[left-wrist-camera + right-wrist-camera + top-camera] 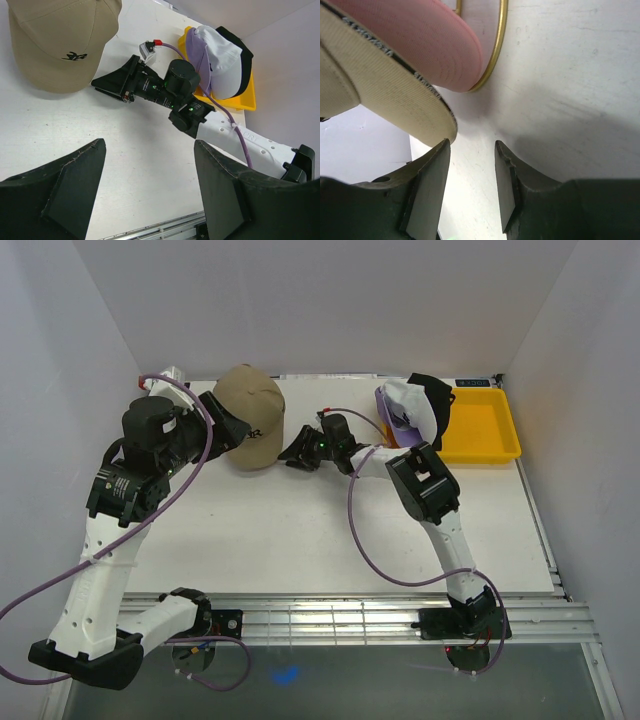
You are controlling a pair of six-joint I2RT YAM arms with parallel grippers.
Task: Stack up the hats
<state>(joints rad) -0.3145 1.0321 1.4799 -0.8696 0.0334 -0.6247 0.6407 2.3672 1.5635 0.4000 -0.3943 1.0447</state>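
Two piles share our surface (280, 530): the tan cap (250, 415) sits over a pink cap (420, 45), brims lined up so they nest, while the white cap (222, 60), purple cap (196, 52) and black cap (247, 62) lie heaped at the tray (490, 435). Our right fingers (432, 190) stand partly apart beside the tan brim, holding nothing. Our left fingers (70, 195) gape wide and empty high above the table.

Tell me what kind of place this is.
Probably a lab robot test bench: white walls box in a white table, and the left arm and right arm are bolted to a metal rail at its near edge.
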